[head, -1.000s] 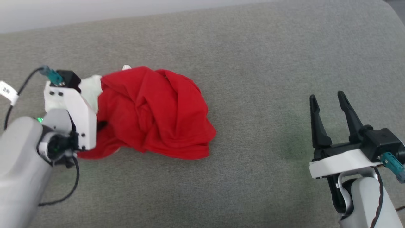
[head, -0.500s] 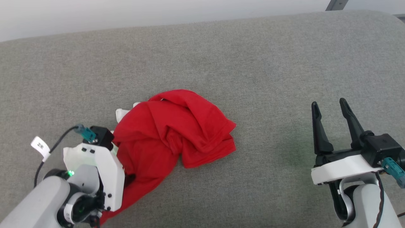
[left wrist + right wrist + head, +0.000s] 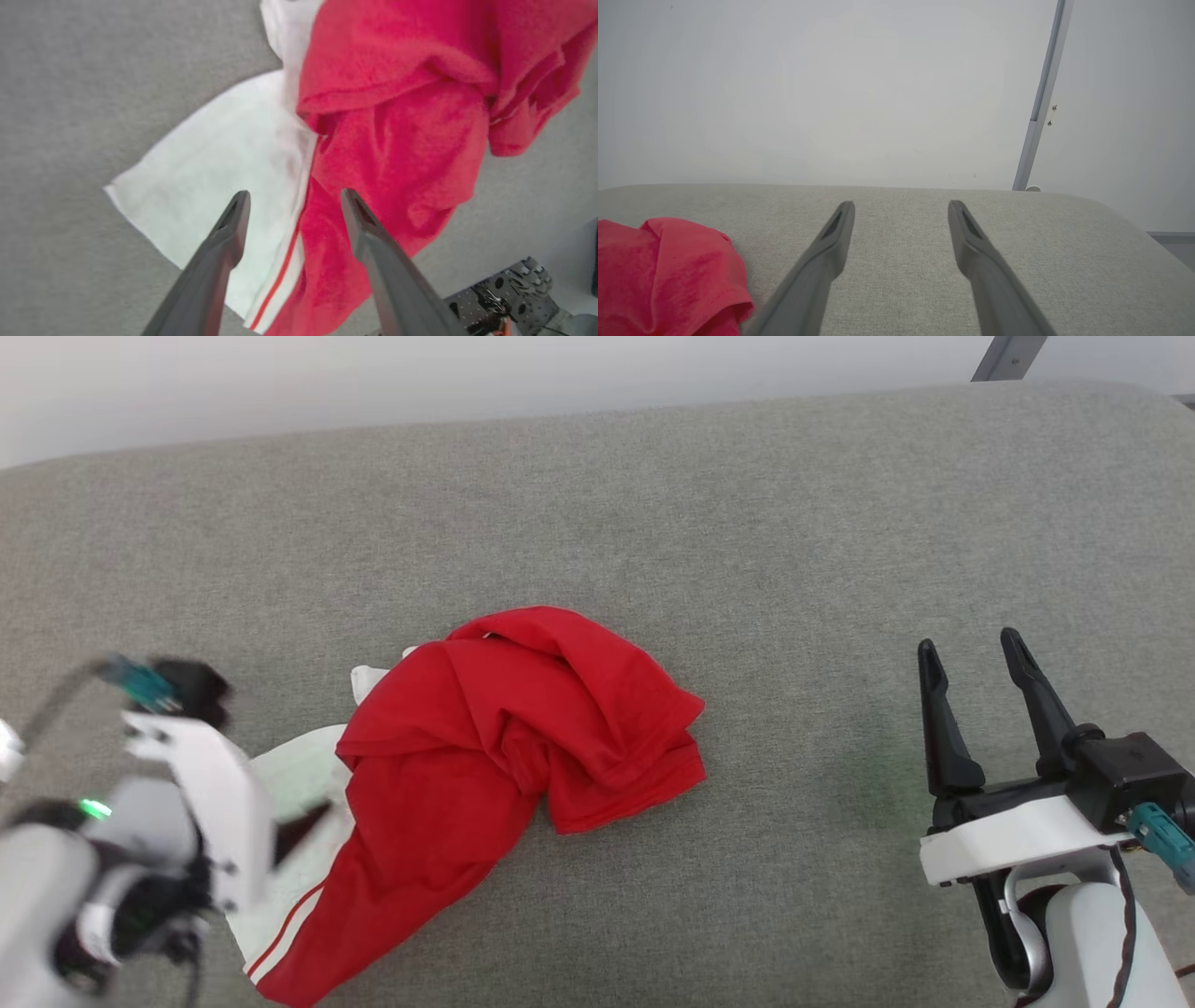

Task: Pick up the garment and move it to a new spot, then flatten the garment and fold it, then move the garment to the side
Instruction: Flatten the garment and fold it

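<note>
grey woven fabric is stretched over a broad padded surface [image 3: 747, 523] with a rounded far edge, and a plain pale wall [image 3: 831, 70] is seen behind it. a slim metal post [image 3: 1043, 107] is set against that wall near the far right corner (two small screws are seen beside it).

the garment [image 3: 523, 728] is laid crumpled near the middle of the surface, somewhat toward the robot's left. its red body is bunched in folds, a white sleeve [image 3: 210, 163] is spread flat at the near-left side, and a striped trim [image 3: 280, 933] is seen along the sleeve seam.

the left gripper [image 3: 294, 193] is poised over that seam with its jaws parted wide. nothing is clamped between them; one finger is seen over the white cloth, the other over the red. in the head view this arm is blurred, and part of the sleeve is hidden by it.

the right gripper [image 3: 966, 642] is held well apart from the garment at the right side of the surface, jaws spread wide and empty, fingers pointed toward the far edge. bare fabric is seen between it and the garment.
</note>
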Motion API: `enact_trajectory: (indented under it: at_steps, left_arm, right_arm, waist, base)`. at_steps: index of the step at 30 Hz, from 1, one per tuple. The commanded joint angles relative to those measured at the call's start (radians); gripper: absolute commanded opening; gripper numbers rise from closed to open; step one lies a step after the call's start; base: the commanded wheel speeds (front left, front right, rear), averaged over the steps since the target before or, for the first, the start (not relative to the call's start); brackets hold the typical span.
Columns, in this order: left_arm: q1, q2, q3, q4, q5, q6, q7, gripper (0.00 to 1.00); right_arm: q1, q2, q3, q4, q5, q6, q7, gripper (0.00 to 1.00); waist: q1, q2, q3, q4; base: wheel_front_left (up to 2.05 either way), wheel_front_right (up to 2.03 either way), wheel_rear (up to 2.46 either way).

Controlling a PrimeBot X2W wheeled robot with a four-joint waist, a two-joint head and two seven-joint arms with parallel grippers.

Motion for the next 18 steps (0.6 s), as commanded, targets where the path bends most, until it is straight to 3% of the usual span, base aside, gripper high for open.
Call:
enact_trajectory:
  at_steps: [1, 8, 18]
  left_arm:
    - [-0.023, 0.018, 0.016, 0.005, 0.006, 0.014, 0.009, 1.0]
    - [-0.085, 0.051, 0.02, 0.116, 0.02, 0.009, 0.053, 1.0]
    - [-0.171, -0.023, -0.035, 0.393, 0.033, -0.017, 0.112, 1.0]
  right_arm:
    - [0.001, -0.004, 0.002, -0.002, 0.006, 0.0, 0.002, 1.0]
    - [-0.019, -0.007, 0.009, -0.008, 0.006, 0.0, 0.003, 1.0]
    - [-0.048, -0.006, 0.017, -0.022, 0.002, 0.0, 0.005, 1.0]
  waist:
    - [0.0, 0.0, 0.003, 0.002]
    - [0.0, 0.0, 0.024, -0.002]
    - [0.0, 0.0, 0.063, -0.019]
  base:
    - [0.0, 0.0, 0.0]
    - [0.0, 0.0, 0.0]
    - [0.0, 0.0, 0.0]
